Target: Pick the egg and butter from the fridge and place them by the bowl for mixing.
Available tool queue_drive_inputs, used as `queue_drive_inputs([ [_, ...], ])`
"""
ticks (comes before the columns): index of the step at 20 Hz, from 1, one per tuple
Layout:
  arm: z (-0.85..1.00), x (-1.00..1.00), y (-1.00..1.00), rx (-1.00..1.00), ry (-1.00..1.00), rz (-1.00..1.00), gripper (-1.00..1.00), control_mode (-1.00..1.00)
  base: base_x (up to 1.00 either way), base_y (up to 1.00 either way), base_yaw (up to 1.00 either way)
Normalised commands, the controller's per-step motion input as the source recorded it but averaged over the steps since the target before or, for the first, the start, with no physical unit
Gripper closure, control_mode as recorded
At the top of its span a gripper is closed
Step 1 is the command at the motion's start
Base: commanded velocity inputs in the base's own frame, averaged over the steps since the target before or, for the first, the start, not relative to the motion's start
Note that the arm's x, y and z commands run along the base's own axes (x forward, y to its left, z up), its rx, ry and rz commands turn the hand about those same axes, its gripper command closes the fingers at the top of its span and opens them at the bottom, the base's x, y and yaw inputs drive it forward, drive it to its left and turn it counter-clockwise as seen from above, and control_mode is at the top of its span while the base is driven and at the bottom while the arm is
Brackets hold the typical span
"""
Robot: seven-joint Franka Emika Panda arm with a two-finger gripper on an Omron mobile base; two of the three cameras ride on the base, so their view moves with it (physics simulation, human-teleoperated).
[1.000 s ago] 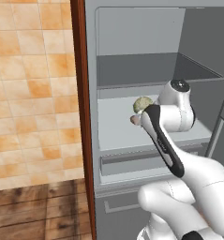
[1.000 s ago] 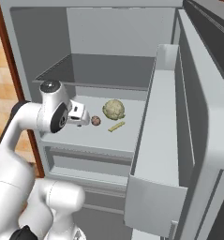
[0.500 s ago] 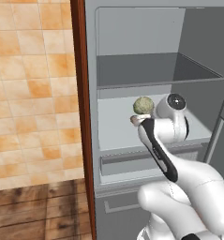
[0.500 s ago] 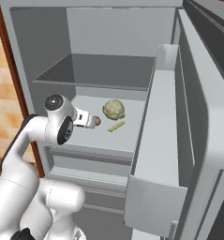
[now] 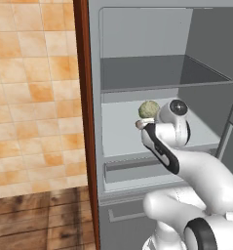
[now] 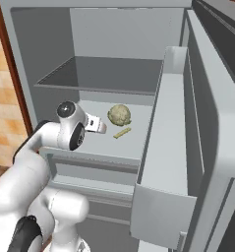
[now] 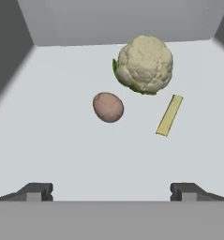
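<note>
The fridge [image 5: 119, 139] stands open in front of me. On its middle shelf [image 7: 62, 140] lie the brown egg [image 7: 108, 107] and the pale-yellow butter [image 7: 169, 115] stick, which also shows in the right base view [image 6: 122, 133]. My gripper [image 7: 111, 192] is open just inside the shelf's front, low over it. The egg lies ahead of it, roughly centred between the fingertips [image 7: 36, 191], and the butter lies further to the right. Nothing is held. In the right base view the gripper [image 6: 102, 127] points at the shelf and hides the egg. The bowl is out of view.
A greenish-white cauliflower [image 7: 145, 64] sits just behind the egg and butter, close to both. The open fridge door [image 6: 207, 128] with its rack [image 6: 163, 147] stands on the right. An empty upper shelf [image 5: 157, 73] hangs above my hand. A tiled wall [image 5: 35, 97] is to the left.
My arm has moved slightly, bringing the hand a little closer to the egg on the middle shelf. The jaws have stayed open.
</note>
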Motion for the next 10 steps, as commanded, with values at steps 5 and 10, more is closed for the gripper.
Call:
queue_drive_inputs([
  [5,-0.11,0.5,0.0,0.0,0.07,0.0,-1.0,-1.0,0.0,0.0,0.0],
  [10,-0.16,0.42,-0.03,0.02,0.13,0.0,-1.0,-1.0,0.0,0.0,0.0],
])
